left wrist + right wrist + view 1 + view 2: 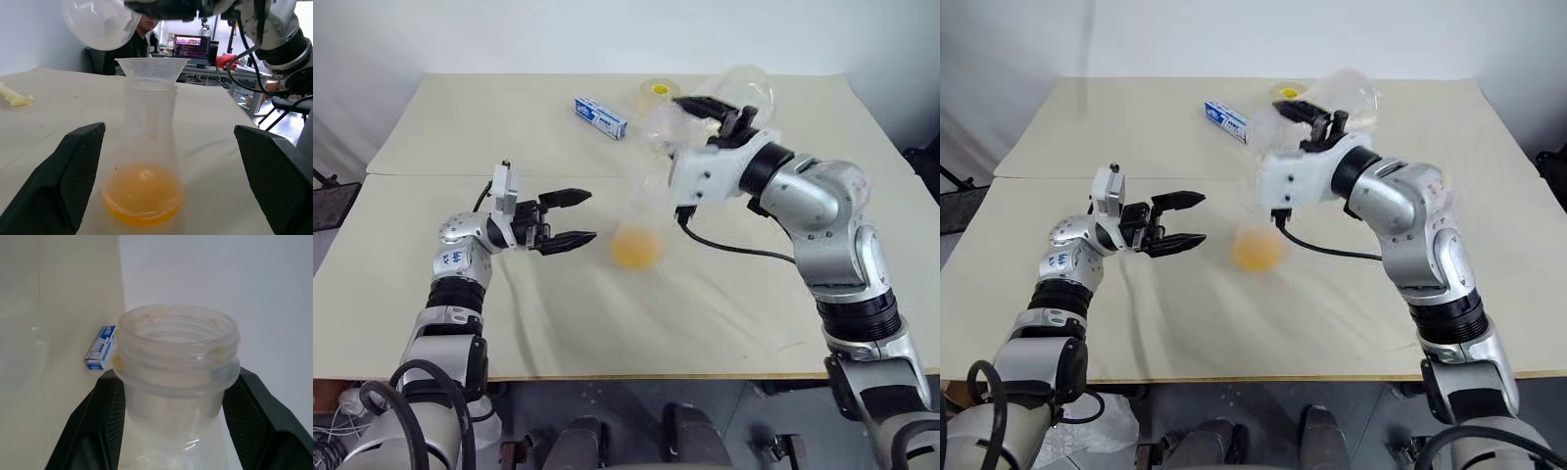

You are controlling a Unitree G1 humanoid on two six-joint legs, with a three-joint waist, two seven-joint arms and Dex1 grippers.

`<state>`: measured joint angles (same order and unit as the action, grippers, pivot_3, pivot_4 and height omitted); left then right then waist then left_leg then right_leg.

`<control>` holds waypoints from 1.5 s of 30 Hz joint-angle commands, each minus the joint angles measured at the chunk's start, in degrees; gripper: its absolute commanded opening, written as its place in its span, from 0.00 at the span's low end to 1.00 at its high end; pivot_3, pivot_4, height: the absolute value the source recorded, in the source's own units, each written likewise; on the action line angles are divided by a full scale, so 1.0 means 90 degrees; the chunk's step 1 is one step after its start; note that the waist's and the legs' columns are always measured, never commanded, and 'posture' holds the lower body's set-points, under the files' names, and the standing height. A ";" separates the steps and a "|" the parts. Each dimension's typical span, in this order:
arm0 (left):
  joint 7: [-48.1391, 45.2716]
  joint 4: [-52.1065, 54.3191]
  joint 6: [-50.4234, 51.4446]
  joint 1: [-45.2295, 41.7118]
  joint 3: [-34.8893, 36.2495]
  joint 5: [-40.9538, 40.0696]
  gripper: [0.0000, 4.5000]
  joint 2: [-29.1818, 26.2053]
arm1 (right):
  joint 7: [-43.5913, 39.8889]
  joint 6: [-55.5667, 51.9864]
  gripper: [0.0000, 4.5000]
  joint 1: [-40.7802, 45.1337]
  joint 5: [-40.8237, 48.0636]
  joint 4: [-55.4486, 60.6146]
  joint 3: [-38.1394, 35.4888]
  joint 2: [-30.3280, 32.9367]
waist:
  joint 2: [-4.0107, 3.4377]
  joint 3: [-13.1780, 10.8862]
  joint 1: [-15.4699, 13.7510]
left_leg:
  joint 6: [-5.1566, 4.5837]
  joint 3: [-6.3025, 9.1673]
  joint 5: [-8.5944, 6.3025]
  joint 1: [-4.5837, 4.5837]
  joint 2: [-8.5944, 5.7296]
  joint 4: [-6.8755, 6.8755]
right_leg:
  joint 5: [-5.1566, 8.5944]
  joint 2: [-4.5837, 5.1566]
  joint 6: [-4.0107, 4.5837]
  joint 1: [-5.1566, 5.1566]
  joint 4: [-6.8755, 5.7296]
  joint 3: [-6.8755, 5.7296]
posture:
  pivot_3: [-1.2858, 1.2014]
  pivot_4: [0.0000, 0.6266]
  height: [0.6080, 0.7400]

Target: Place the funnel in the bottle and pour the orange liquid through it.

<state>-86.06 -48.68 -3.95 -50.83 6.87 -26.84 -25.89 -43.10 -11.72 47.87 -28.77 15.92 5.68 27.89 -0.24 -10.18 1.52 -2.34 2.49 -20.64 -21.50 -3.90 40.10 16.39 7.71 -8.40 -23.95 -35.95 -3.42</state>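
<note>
1. The left gripper (576,217) has its jaws spread, pointing at the bottle (639,230).
2. The bottle stands just past the fingertips, apart from them, with orange liquid (636,249) in its base.
3. The right gripper (710,111) is clamped on a clear jar (744,91), above the bottle.
4. A small blue box (600,116) lies well beyond both jaws.

Clear flask-shaped bottle (146,161) stands upright at frame centre; clear funnel (152,68) seated in its neck; orange liquid (143,195) pools inside — shallow.
</note>
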 commanded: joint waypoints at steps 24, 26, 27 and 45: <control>0.1348 0.0250 0.0650 -0.0022 -0.0112 0.1033 1.00 -0.0394 | 0.1080 -0.1720 0.54 -0.1414 0.4769 -0.1761 -0.4202 -0.0554 | -0.0001 0.0000 0.0022 | 0.0000 0.0002 0.0000 0.0002 -0.0008 -0.0009 | 0.0000 0.0007 0.0000 -0.0005 -0.0013 0.0007 | 0.52 0.24 1.00; 0.1247 0.0347 0.0743 0.0045 -0.0120 0.1015 1.00 -0.0428 | 0.1136 -0.1503 0.54 -0.1564 0.4813 -0.1863 -0.4099 -0.0536 | -0.0001 0.0000 0.0022 | 0.0000 0.0001 0.0000 0.0002 -0.0009 -0.0008 | 0.0000 0.0008 0.0000 -0.0005 -0.0013 0.0008 | 0.52 0.24 1.00; 0.1249 0.0374 0.0778 0.0057 -0.0122 0.1021 1.00 -0.0436 | 0.1153 -0.1384 0.54 -0.1632 0.4823 -0.1915 -0.4049 -0.0518 | -0.0001 0.0000 0.0018 | 0.0000 0.0001 0.0000 0.0002 -0.0009 -0.0008 | 0.0000 0.0008 0.0000 -0.0005 -0.0012 0.0008 | 0.52 0.24 1.00; 0.1604 0.0150 0.0423 -0.0185 -0.0046 0.1050 1.00 -0.0318 | 0.0875 -0.1276 0.99 -0.1425 0.5712 -0.1183 -0.3493 0.0665 | -0.0001 0.0000 0.0001 | 0.0000 0.0002 0.0000 0.0002 -0.0012 -0.0005 | 0.0000 0.0012 0.0000 -0.0003 -0.0006 0.0007 | 0.52 0.24 1.00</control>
<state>-71.39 -47.80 0.86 -51.17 5.77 -17.39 -28.31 -33.60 -22.77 33.83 20.14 1.66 -26.17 32.15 -0.25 -10.18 1.54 -2.34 2.50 -20.64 -21.48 -3.99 40.05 16.39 7.80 -8.40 -23.98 -36.00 -3.36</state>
